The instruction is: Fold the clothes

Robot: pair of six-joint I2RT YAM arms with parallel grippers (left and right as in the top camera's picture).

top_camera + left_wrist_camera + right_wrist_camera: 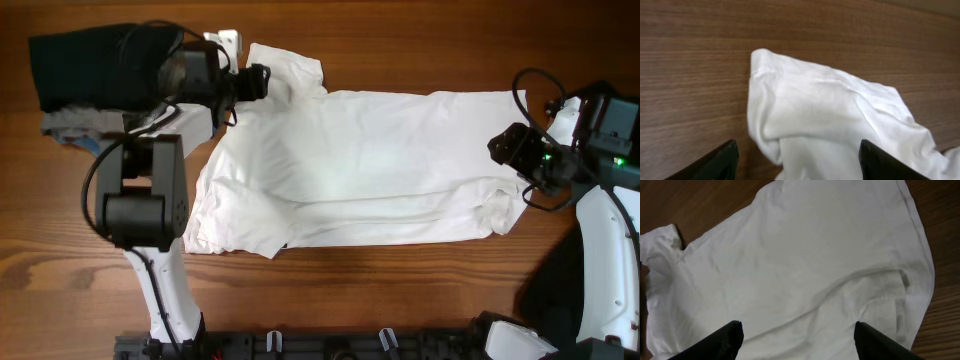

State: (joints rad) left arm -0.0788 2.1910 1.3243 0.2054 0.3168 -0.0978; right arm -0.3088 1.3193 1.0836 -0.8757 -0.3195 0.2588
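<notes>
One large white fabric short-sleeved T-shirt (370,160) lies spread across the middle of the brown wood-grain desk (400,300), its length running left to right. Its far edge is fairly straight. Its near edge is doubled over into a rumpled fold, bunched most at the near-left corner. One sleeve (290,70) juts out at the far left. The left gripper (258,82) hangs just over that sleeve, fingers spread wide apart with nothing held between them. The right gripper (508,148) sits at the shirt's right edge, its fingers likewise wide apart and empty above the cloth.

In the far-left corner lies one folded black fabric garment (85,65). One grey piece (70,122) and a sliver of blue cloth (78,140) show under its near edge. This pile is apart from the T-shirt, with the left arm (140,190) standing between them.

Bare wood is open along the whole near side of the shirt and at the near left, with a narrower strip along the far side. The right arm (600,240) crowds the right end. There are two arms and two grippers.
</notes>
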